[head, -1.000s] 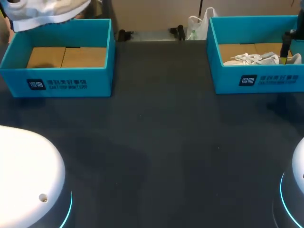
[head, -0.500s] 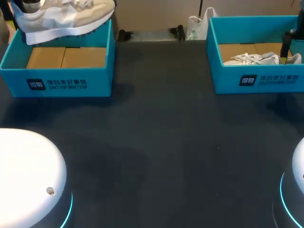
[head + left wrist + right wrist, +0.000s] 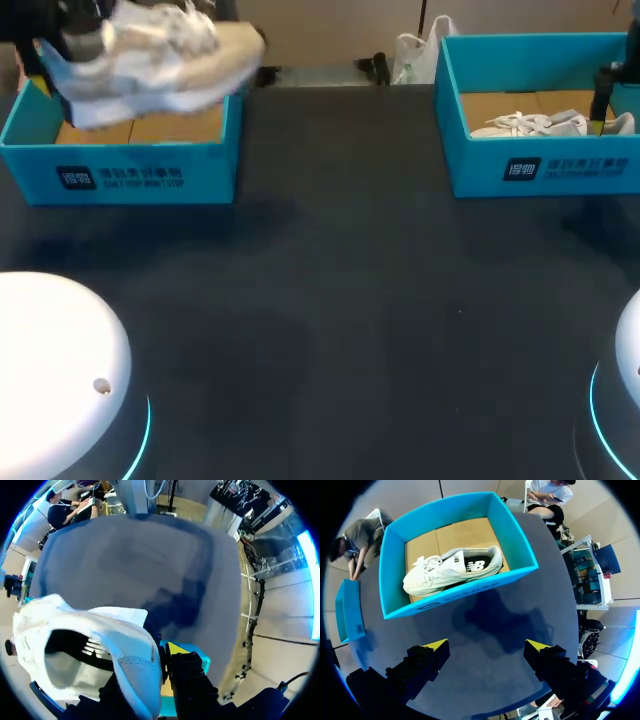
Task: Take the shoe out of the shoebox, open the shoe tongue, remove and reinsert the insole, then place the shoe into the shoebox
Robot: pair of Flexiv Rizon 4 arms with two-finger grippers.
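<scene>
A beige-and-white shoe (image 3: 150, 58) hangs in the air over the left blue shoebox (image 3: 120, 165), heel to the left, toe past the box's right wall. My left gripper (image 3: 159, 672) is shut on the shoe's (image 3: 100, 645) heel collar, one finger inside the opening and one outside. The left box holds only its brown floor. A second, white shoe (image 3: 452, 570) lies in the right blue shoebox (image 3: 517, 540), also seen in the head view as the right shoebox (image 3: 540, 170). My right gripper (image 3: 487, 646) hovers open above the table just in front of that box.
The dark table (image 3: 340, 300) stretches between the two boxes. One dark finger (image 3: 602, 95) of my right arm shows over the right box at the view's edge. A white plastic bag (image 3: 415, 55) sits at the table's far edge.
The shoe in my left gripper has come down and to the right, from the top edge of the head view to over the left box. The right arm has not moved.
</scene>
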